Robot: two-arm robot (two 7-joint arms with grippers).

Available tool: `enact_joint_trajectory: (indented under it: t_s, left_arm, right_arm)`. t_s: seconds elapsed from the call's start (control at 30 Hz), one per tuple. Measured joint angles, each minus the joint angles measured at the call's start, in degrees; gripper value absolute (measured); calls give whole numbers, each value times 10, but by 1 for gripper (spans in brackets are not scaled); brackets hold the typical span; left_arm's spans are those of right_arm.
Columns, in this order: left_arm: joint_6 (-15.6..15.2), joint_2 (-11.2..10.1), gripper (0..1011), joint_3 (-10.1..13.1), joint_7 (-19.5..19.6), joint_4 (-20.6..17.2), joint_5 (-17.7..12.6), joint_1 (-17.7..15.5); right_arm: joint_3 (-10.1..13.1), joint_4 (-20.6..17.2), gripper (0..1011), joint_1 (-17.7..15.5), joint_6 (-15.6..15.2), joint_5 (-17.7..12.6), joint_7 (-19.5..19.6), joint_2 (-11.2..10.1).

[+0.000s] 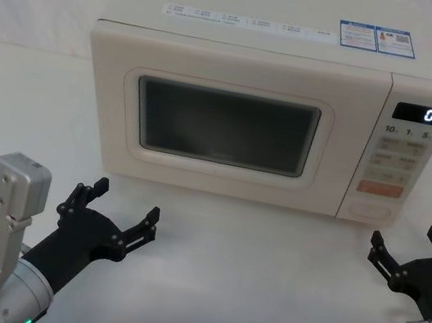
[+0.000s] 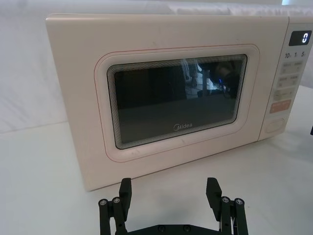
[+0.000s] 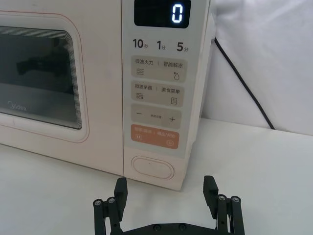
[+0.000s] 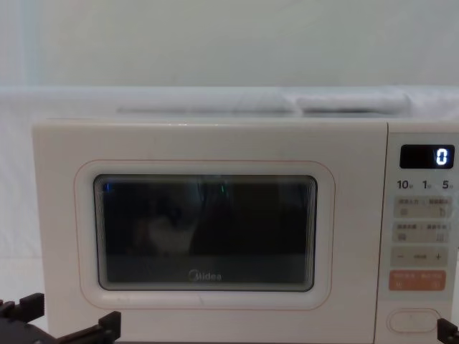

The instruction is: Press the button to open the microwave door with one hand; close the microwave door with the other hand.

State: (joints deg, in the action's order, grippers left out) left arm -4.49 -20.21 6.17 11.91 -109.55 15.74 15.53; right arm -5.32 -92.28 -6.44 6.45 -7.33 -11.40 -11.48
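Microwave door [image 1: 222, 125] shut and flush; both grippers low on the white surface [image 1: 245, 282] in front, jaws open and empty — left gripper [image 1: 117, 210] before the door's left half, right gripper [image 1: 415, 251] just short of the control panel. The button [image 3: 152, 168] sits at the panel's bottom, under the orange key [image 3: 154, 137]. Best approach, as judged: close the right jaws to a blunt tip, centre on the pill, push straight in, keeping the left gripper outside the door's swing.

Place: test bench | white table [image 1: 259, 301], white backdrop [image 4: 215, 43]
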Motion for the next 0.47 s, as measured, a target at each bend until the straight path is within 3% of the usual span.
enact_joint_trajectory:
  t_s: [0.47]
  left_arm:
    - [0, 0, 1001, 0, 0, 0, 0, 0]
  right_arm:
    - [0, 0, 1002, 0, 0, 0, 0, 0]
